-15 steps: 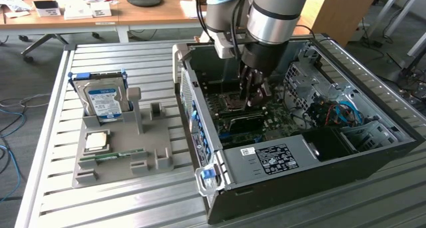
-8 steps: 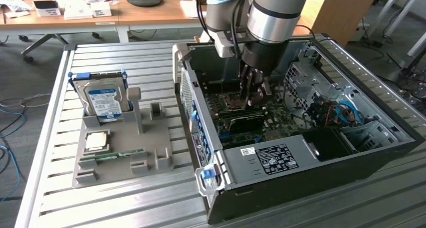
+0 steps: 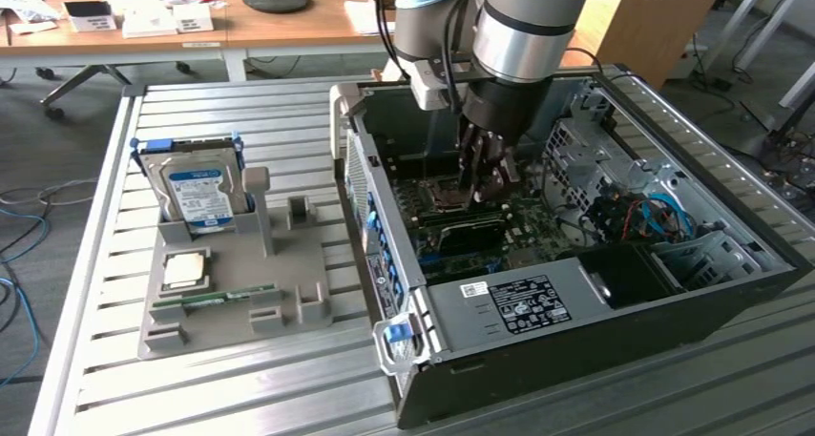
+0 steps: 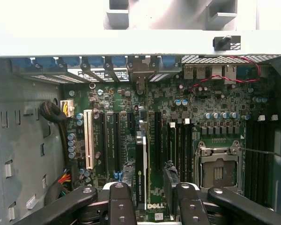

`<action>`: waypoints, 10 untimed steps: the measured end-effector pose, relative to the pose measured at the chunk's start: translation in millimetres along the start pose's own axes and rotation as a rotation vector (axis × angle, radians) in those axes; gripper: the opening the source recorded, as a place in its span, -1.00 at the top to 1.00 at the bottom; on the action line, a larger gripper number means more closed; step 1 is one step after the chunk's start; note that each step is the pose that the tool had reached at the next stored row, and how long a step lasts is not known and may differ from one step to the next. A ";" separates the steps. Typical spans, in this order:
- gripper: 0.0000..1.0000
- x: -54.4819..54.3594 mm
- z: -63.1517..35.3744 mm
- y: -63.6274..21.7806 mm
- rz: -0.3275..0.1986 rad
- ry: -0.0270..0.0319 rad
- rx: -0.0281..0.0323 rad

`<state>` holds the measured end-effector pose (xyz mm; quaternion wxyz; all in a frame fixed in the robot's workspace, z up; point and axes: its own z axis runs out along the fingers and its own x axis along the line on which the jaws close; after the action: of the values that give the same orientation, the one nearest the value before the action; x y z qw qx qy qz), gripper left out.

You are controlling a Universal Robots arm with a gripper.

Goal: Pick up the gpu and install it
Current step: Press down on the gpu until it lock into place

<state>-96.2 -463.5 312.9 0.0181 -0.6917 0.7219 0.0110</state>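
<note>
Wrist view: the gpu (image 4: 141, 173) stands on edge between the spread fingers (image 4: 119, 201), apparently seated in a motherboard (image 4: 168, 117) slot (contact unclear). One open computer case (image 3: 713, 293) surrounds the gripper (image 3: 491, 183) closely.

The exterior view looks down obliquely from above the open computer case (image 3: 574, 264). The wrist view looks close onto the motherboard (image 4: 178, 122), seen in both.

The gpu (image 4: 141, 173), a black card seen edge-on, stands upright in a motherboard slot, lower centre of the frame.
</note>
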 end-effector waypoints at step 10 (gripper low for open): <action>0.79 0.0 0.0 0.0 0.000 0.0000 0.0000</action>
<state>-96.1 -463.5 312.9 0.0181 -0.6917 0.7219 0.0110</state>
